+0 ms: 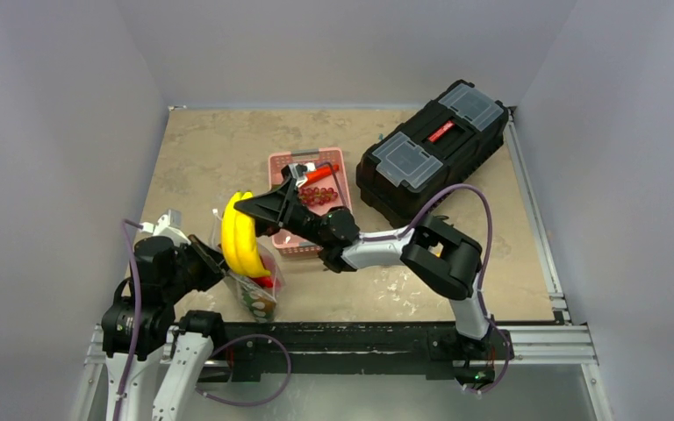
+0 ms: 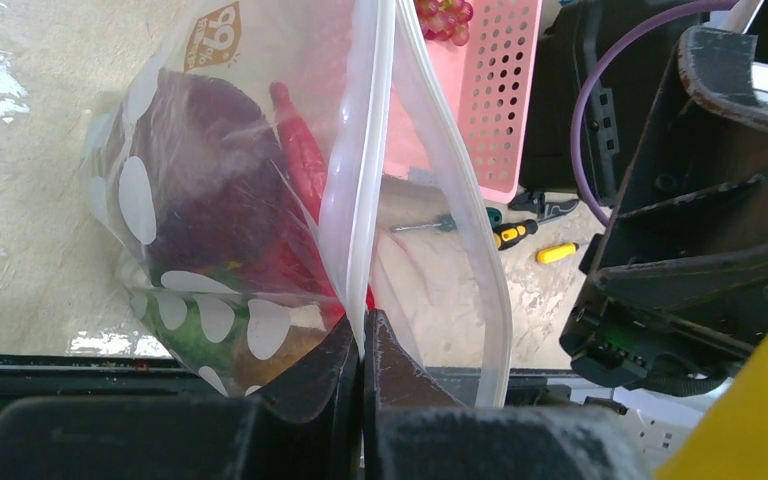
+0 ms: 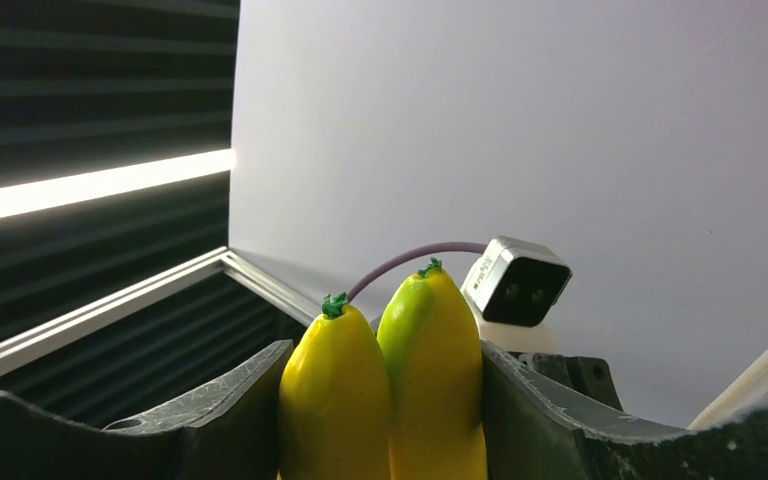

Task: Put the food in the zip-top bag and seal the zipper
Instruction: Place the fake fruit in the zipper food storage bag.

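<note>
Loading is partway, we judge: our left tool (image 2: 363, 335) pinches the zip-top bag (image 2: 210, 180) by its rim at 7 o'clock on the desk (image 1: 202, 158), our right tool (image 1: 247, 209) clamps the banana bunch (image 1: 239, 241) just over it, while grapes (image 1: 316, 196) and the open zipper (image 2: 345, 180) remain.

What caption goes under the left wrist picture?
The left gripper pinches the rim of the zip-top bag, red food showing through its clear side.

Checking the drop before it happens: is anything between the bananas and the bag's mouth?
Nothing visible. The right end effector holds the banana bunch over the zip-top bag, whose mouth gapes while the left end effector pinches its rim.
</note>
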`<state>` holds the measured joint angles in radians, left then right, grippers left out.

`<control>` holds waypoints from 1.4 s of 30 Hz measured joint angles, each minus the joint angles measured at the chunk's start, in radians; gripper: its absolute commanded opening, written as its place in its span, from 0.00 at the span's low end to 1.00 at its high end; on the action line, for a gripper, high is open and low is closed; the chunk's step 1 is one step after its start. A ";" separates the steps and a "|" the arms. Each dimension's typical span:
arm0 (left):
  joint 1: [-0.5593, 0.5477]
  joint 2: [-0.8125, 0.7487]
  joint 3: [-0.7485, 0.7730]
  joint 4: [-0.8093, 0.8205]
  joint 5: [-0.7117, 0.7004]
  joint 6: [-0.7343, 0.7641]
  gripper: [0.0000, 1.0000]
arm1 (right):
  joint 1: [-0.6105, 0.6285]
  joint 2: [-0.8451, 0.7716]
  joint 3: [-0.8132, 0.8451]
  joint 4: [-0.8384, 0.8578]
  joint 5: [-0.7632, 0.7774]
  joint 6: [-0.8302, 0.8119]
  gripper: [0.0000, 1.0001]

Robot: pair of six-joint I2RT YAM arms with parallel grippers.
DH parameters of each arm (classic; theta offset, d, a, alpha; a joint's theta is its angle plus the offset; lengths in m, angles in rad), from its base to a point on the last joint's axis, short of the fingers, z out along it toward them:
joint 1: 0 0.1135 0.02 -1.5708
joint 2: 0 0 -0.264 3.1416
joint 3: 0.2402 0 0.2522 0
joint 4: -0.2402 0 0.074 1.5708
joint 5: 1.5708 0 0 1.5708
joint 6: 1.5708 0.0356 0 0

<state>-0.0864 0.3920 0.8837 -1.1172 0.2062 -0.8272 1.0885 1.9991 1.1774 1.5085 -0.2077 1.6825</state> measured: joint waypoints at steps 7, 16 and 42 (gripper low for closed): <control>0.000 -0.015 0.000 -0.003 0.000 0.000 0.00 | 0.018 0.051 -0.004 0.016 0.034 -0.087 0.00; 0.000 -0.023 -0.005 -0.031 -0.021 0.007 0.00 | 0.008 0.070 -0.030 0.020 -0.040 -0.264 0.12; 0.000 -0.027 -0.005 -0.072 -0.045 0.027 0.00 | 0.005 -0.061 0.142 -0.816 -0.309 -0.830 0.67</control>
<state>-0.0864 0.3649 0.8791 -1.1893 0.1612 -0.8001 1.0939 1.9381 1.3197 0.6926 -0.5163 0.8524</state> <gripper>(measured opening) 0.003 0.623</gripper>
